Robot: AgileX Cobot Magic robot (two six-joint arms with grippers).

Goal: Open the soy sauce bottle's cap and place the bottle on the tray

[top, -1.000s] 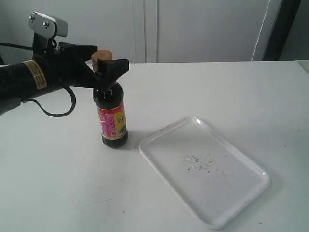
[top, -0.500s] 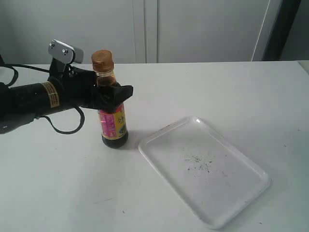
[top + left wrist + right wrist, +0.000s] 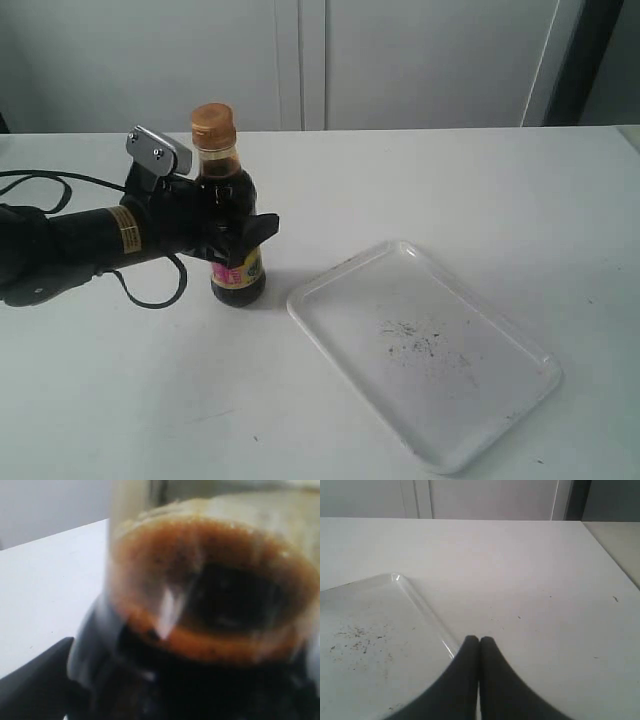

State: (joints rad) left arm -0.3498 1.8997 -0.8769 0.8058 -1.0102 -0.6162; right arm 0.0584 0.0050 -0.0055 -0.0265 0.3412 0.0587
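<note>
One exterior view first: bottle [image 3: 226,188] upright on the table [image 3: 450,190] at left centre of the frame, orange cap [image 3: 212,122] closed on top, near the tray [image 3: 470,400] but apart from it. Left claw [image 3: 240,226] reaching in from the left edge, straddling the bottle's body below the shoulder, one finger across the front; impossible to tell whether clamped or merely around it. Tray flat at lower right, dark specks at its middle. Left wrist view: blurred bottle [image 3: 215,605] filling most of the frame, brown liquid behind glass, one dark finger [image 3: 35,680] just beside it; grip unreadable here too. Right wrist view: right claw [image 3: 479,650] with fingers pressed together on nothing, close to the tray's [image 3: 427,612] rim, bare table [image 3: 520,565] beyond.
</note>
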